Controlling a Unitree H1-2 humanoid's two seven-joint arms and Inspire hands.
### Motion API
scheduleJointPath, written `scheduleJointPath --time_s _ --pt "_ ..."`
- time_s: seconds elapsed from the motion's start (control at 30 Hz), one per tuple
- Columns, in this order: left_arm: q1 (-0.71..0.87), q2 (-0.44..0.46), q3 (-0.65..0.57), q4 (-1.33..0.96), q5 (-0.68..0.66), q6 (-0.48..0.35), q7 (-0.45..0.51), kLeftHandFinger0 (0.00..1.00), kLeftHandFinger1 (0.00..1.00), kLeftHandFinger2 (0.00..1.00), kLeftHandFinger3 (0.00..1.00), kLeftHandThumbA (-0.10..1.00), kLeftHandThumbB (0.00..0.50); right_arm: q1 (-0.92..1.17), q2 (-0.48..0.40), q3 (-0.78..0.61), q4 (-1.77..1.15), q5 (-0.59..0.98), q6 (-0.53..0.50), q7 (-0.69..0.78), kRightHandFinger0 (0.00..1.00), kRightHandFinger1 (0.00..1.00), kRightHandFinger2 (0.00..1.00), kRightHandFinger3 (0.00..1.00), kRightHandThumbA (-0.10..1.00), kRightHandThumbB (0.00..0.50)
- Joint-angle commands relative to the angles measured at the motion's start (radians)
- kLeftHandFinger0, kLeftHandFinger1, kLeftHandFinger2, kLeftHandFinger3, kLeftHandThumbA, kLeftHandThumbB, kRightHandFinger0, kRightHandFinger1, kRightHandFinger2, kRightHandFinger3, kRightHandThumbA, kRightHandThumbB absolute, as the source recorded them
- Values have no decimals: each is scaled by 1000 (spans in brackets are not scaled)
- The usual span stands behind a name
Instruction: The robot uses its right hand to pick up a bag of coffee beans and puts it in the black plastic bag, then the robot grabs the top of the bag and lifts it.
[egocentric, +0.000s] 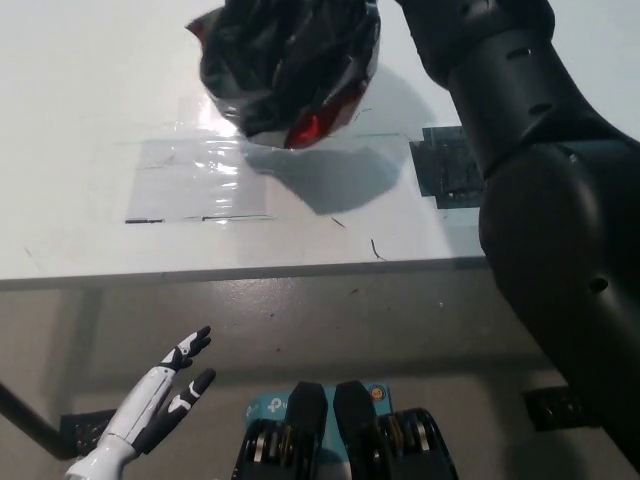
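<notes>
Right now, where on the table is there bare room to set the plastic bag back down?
The white table is bare on its left side, and along the front edge below the clear tape patch. The black plastic bag hangs over the far middle, its shadow beneath. The right is crowded by the black right arm and black tape. The white left hand rests below the table.
</notes>
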Motion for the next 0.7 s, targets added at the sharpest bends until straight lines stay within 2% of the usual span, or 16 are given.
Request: scheduleJointPath --time_s 0.0,0.13,0.23,0.33,0.4,0.43,0.47,0.67 --pt "-1 17 -3 -39 3 -10 -10 1000 1000 1000 1000 1000 239 -144 -4 -9 -19 73 -74 -6 0 239 681 961 129 0" --pt "10 11 -7 -35 3 -15 -8 1000 1000 1000 1000 1000 247 -141 2 -1 -23 82 -73 -6 0 246 700 997 126 0" --pt "13 10 -12 -30 4 -23 -7 1000 1000 1000 1000 1000 252 -148 6 -4 -28 95 -65 -10 0 235 676 919 151 0" --pt "16 9 -14 -31 7 -20 -6 1000 1000 1000 1000 1000 254 -170 7 -9 -23 110 -69 -12 0 244 680 895 195 0" --pt "17 11 -16 -41 10 -14 -7 1000 1000 1000 1000 1000 248 -189 7 -10 -20 117 -66 -14 0 254 692 918 208 0" --pt "16 11 -17 -41 10 -15 -8 1000 1000 1000 1000 1000 246 -197 10 -15 -19 125 -64 -14 0 263 710 984 207 0" --pt "17 10 -19 -42 11 -13 -8 1000 1000 1000 1000 1000 243 -204 14 -17 -19 130 -66 -18 0 267 729 1000 201 0" --pt "11 9 -31 -27 24 -37 0 1000 1000 1000 1000 1000 250 -227 30 -17 -9 141 -71 -27 0 258 738 1000 167 0"
